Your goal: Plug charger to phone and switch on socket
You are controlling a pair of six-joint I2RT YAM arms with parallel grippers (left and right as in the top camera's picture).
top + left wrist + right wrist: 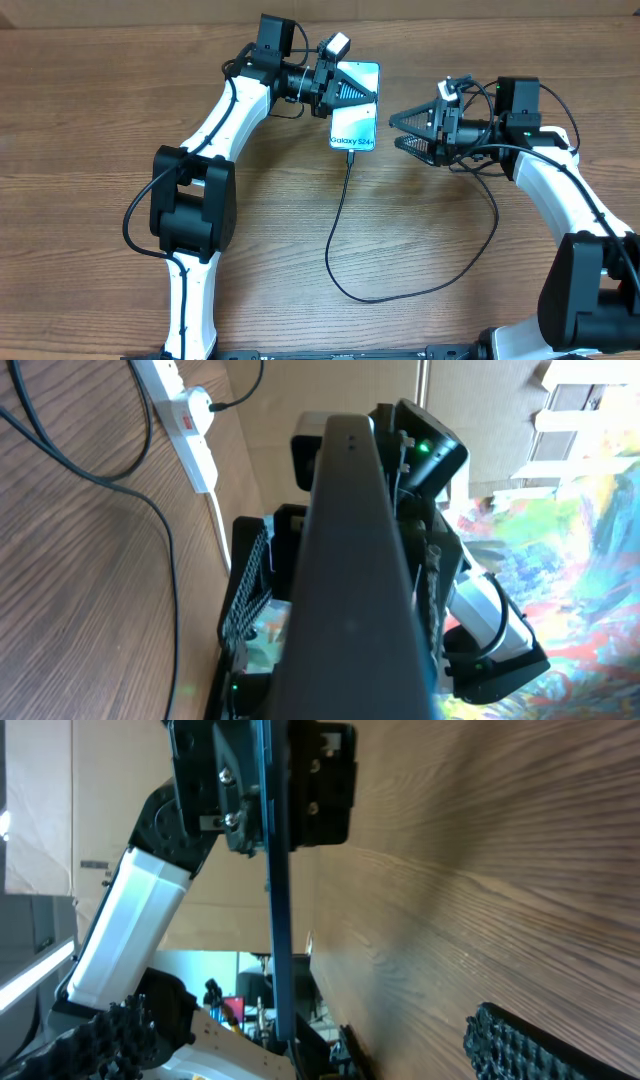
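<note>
wooden table [100,100]: left gripper [350,95] pinches turquoise-screened phone [355,130], thin black charger [335,230] seemingly plugged. right gripper [395,130], spread beside it, should grip phone next.

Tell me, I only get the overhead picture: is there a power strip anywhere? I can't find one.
Observer: Yes. The left wrist view shows a white power strip with a red switch, lying on the table; your view misses it.
Operator: And is the phone resting on the table?
Observer: It seems not. The right wrist view shows the phone edge-on, clamped in the left gripper, with background visible between it and the wood.
</note>
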